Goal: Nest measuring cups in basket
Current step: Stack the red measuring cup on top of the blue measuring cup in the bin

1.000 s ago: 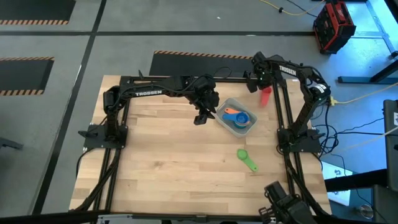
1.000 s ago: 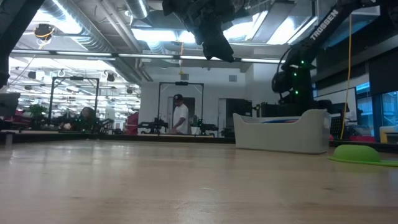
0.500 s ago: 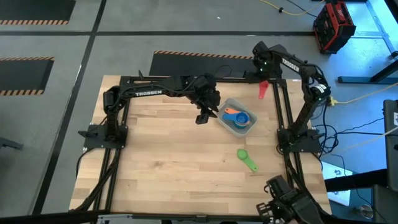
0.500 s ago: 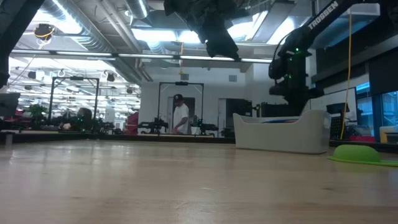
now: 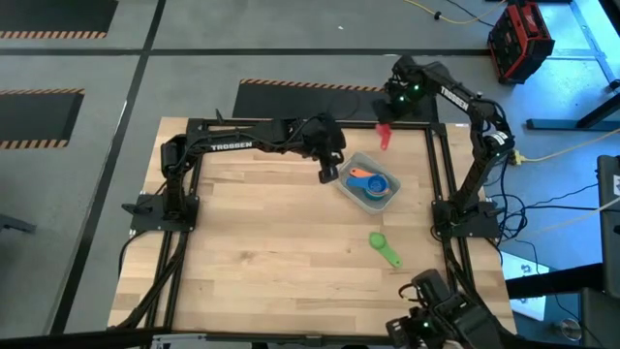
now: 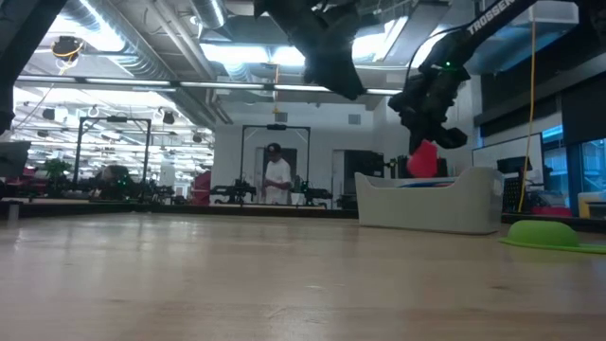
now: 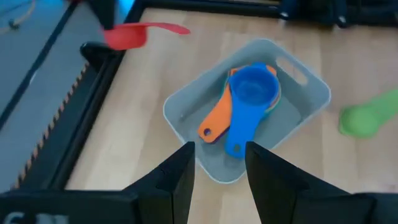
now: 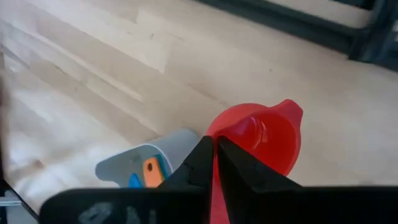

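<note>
Wooden table [image 5: 262, 242], one basket [image 5: 369, 181] right of centre. Left gripper [image 5: 328, 173] just beside it, fingers spread, empty. Inside basket: blue cup [image 7: 252, 93] on orange cup [image 7: 219, 118], nested. One red cup [image 5: 384, 136] pinched in right gripper [image 5: 389, 121], raised. One green cup [image 5: 382, 245] on bare wood.

Grey floor [image 5: 194, 48] w/ hazard-stripe mats [image 5: 39, 97]; bright ceiling lights [image 6: 237, 52]; person [image 6: 276, 175] standing at back.

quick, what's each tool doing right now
Left tool: open, empty, beside the basket.
Right tool: closed on the red cup, in the air.
</note>
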You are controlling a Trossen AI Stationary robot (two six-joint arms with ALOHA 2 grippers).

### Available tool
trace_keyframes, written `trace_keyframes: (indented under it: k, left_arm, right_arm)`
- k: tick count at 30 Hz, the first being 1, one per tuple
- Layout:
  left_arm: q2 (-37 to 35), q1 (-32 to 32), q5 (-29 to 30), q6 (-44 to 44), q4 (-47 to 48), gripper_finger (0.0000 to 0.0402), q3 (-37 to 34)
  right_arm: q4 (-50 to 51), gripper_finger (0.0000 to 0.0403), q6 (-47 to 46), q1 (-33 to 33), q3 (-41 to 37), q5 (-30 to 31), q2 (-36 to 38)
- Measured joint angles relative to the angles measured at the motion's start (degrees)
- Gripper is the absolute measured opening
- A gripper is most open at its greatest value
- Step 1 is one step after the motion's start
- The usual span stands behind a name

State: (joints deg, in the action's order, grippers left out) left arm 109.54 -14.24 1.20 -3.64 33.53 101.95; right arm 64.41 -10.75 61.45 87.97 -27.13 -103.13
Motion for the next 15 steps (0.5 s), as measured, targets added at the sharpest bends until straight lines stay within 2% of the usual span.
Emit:
trace_keyframes:
  k: [8,11,15]
  left_arm:
    - [0.0,-0.3,1.3,13.1,-4.7,0.0134,0.0]
    - [0.0,-0.3,1.9,13.5,-5.9,0.0134,0.0]
    - [0.0,0.1,5.9,12.0,-6.2,0.0134,0.0]
  right_arm:
    - [-2.3,0.0025,-7.5,-2.8,-0.2,-0.1,0.0]
    - [-4.9,0.0025,-11.6,-4.1,-0.2,-1.7,0.0]
    - [-8.6,0.0025,-16.5,-5.8,-0.2,-5.5,0.0]
